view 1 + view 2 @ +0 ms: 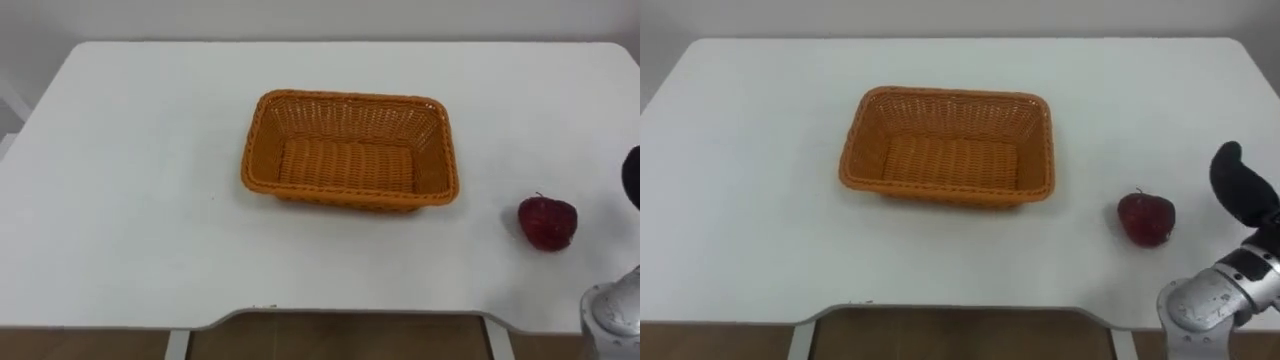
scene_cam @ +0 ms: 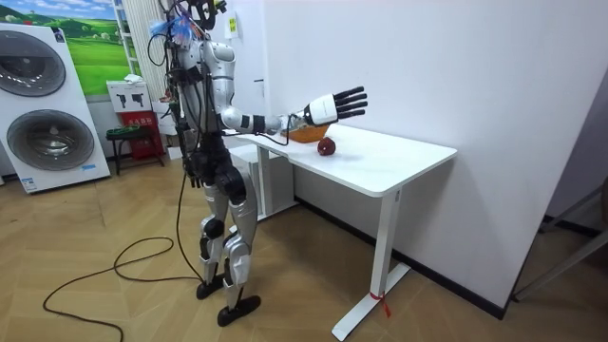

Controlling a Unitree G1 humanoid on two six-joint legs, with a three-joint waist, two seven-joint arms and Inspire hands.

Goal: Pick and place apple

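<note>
Right hand (image 1: 1240,190) cut at the edge (a dark finger shows); room-view basket (image 2: 309,136) half hidden.

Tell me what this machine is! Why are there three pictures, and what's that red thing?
It is a robot that stands on two legs and has hands a bit like ours. One picture comes from a camera in the room. There you see the whole robot at a white table, with its right hand stretched out over it. The other two pictures come from cameras in the robot's head, like two eyes looking down. On the table are an empty orange basket and, to its right, a red apple, which is not touching it. The hand is open and holds nothing. It is in the air near the apple.
</note>
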